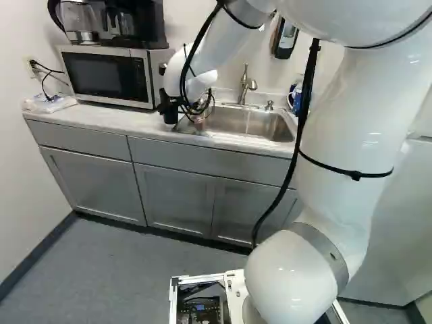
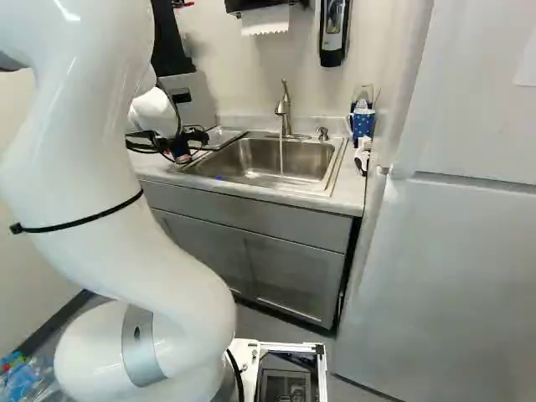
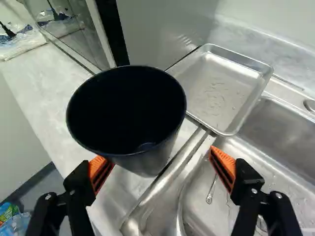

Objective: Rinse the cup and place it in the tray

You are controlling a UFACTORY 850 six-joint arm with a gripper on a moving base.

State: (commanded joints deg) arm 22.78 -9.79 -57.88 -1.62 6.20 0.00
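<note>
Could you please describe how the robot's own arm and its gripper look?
The arm is white, smooth and rounded, with grey metal-like bands at a joint. Black cables run along it, and a black strap circles it. The gripper is black, with two fingers, visible silver-coloured screws, and orange wedge-shaped pads with dark ridges.

A pale, marbled countertop (image 1: 118, 118) carries a boxy silver microwave with a black door (image 1: 108, 77), crumpled clear plastic packaging (image 1: 50, 104) beside it, and an inset stainless-steel sink (image 2: 251, 159). A shallow rectangular metal tray (image 3: 219, 86) (wet inside) lies between microwave and sink.
</note>
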